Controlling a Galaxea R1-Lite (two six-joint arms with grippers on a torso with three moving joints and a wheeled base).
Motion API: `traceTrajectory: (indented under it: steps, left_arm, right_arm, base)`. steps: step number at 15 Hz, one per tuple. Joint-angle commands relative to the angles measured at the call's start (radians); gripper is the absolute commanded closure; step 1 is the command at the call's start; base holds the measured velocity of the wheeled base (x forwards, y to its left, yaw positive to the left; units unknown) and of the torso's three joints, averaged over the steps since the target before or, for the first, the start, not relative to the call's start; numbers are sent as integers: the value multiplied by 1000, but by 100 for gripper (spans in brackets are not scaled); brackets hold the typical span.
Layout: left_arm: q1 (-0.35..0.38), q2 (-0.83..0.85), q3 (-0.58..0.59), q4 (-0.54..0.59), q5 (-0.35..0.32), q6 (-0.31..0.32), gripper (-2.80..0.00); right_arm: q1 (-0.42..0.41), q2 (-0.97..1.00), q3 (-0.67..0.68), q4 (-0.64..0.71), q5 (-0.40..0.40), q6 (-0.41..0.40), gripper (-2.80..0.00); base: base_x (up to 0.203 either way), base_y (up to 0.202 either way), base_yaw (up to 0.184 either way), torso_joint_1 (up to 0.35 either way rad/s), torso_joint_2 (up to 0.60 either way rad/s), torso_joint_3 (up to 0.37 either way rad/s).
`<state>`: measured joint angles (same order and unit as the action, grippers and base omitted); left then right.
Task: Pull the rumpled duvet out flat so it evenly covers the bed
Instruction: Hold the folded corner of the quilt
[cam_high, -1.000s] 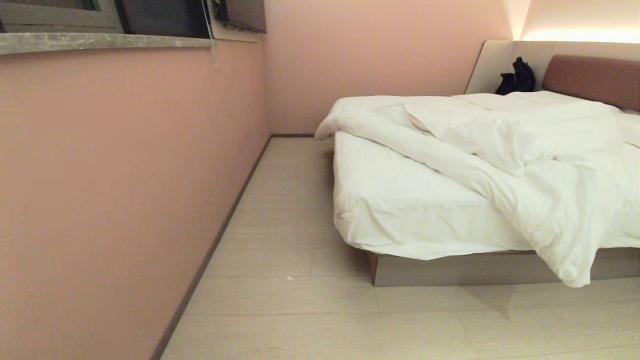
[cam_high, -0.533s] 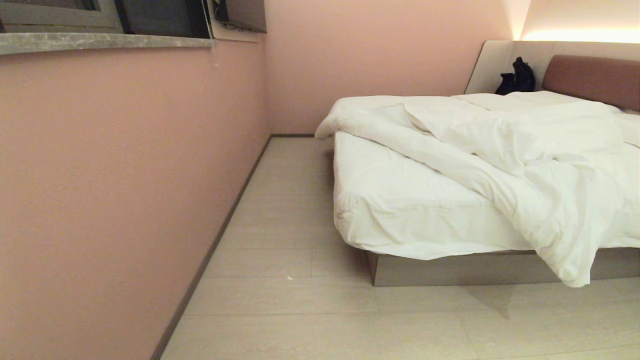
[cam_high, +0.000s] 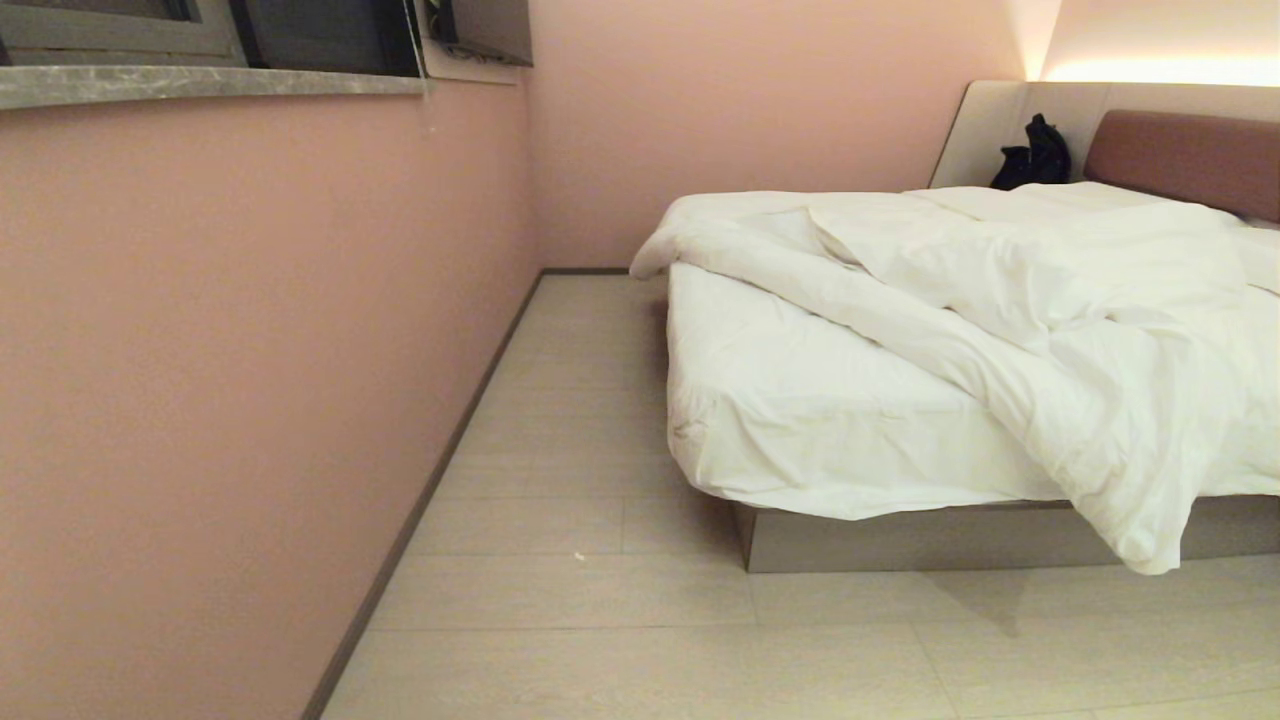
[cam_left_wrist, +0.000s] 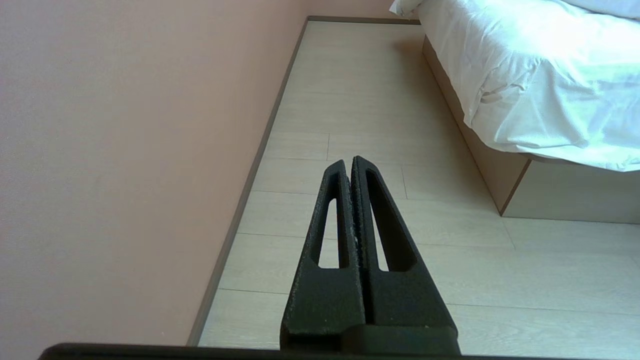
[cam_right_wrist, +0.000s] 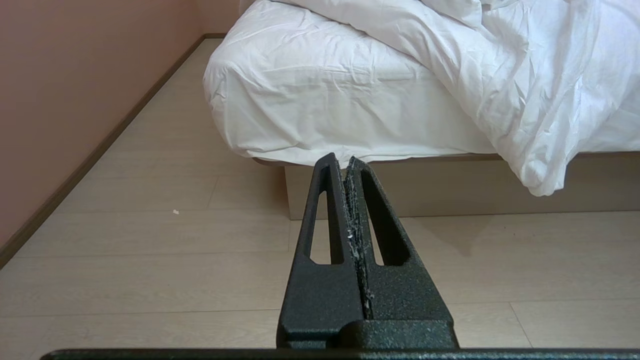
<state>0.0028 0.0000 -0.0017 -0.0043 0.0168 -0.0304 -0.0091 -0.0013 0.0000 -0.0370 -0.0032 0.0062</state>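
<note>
A puffy white duvet (cam_high: 1050, 320) lies rumpled across the bed (cam_high: 900, 540), bunched toward the right, with one corner hanging over the foot edge (cam_right_wrist: 537, 165). The near left part of the mattress sheet (cam_high: 800, 410) is bare. Neither arm shows in the head view. My left gripper (cam_left_wrist: 350, 161) is shut and empty, held over the floor beside the wall, well short of the bed. My right gripper (cam_right_wrist: 340, 159) is shut and empty too, pointing at the bed's near left corner (cam_right_wrist: 285, 170) from a distance.
A pink wall (cam_high: 250, 350) with a dark skirting runs along the left, with a stone window sill (cam_high: 200, 85) above. A strip of pale wood floor (cam_high: 580, 450) lies between wall and bed. A dark object (cam_high: 1035, 155) sits by the reddish-brown headboard (cam_high: 1180, 160).
</note>
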Motion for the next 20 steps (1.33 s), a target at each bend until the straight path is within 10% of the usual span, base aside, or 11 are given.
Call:
traceTrajectory:
  steps: [1,20]
  left_arm:
    - [0,0,-1,0,1,-2,0]
    - [0,0,-1,-2,2,6,0]
  right_arm:
    - [0,1,0,0,0,0,0]
    - [0,1,0,-1,2,-2,0]
  base:
    - [0,0,0,0,0,0]
    - [0,0,0,0,0,0]
